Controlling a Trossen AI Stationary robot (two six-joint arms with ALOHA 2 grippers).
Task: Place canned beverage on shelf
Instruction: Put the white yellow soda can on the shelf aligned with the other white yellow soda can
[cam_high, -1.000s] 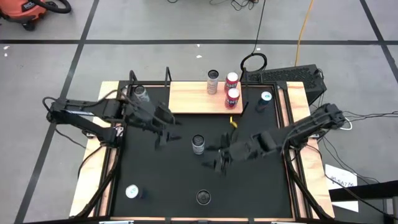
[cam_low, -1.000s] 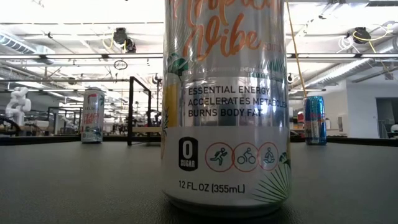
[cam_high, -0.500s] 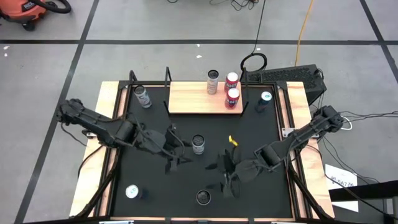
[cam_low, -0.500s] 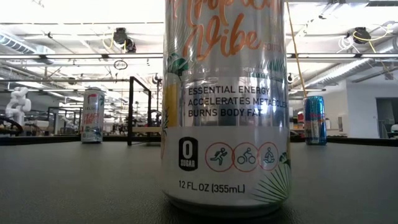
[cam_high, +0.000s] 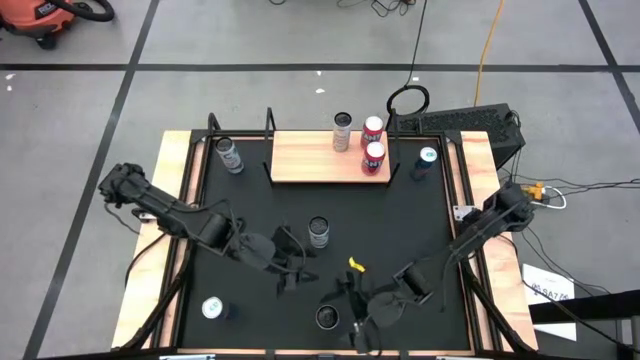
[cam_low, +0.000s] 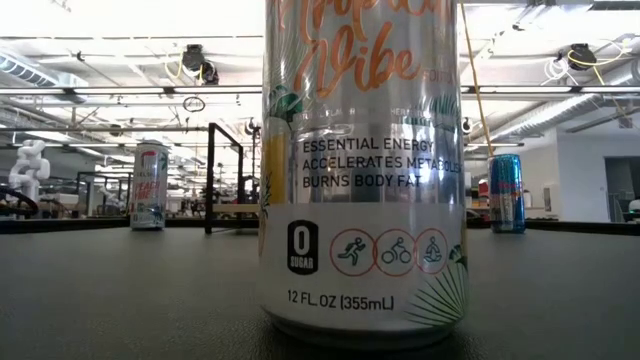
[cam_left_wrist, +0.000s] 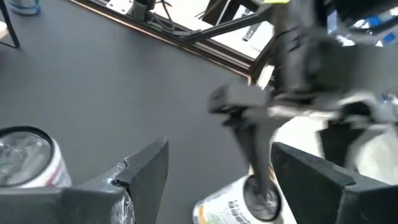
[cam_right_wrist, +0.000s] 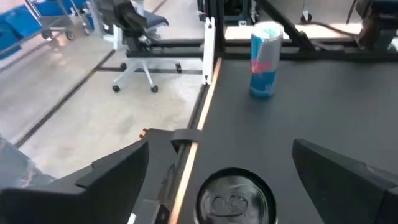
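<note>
A silver can (cam_high: 327, 318) stands upright near the table's near edge; it fills the low view (cam_low: 365, 170). My right gripper (cam_high: 352, 322) is open just above it, with the can's top (cam_right_wrist: 236, 202) showing between its two fingers. My left gripper (cam_high: 292, 270) is open and empty, between that can and another silver can (cam_high: 319, 232) that stands mid-table. The light-wood shelf (cam_high: 305, 160) lies at the far side and bears three upright cans: one silver (cam_high: 343, 131) and two red (cam_high: 373, 128).
More cans stand on the black mat: one at the far left (cam_high: 228, 153), a blue one at the far right (cam_high: 427, 160), and a light-topped one at the near left (cam_high: 212, 308). The table's wooden rim (cam_right_wrist: 193, 134) runs close by my right gripper.
My right gripper has gone toward the table's near edge and left, and now stands over the near can. My left gripper has gone toward the near edge and right, past the mid-table can. No can has moved.
</note>
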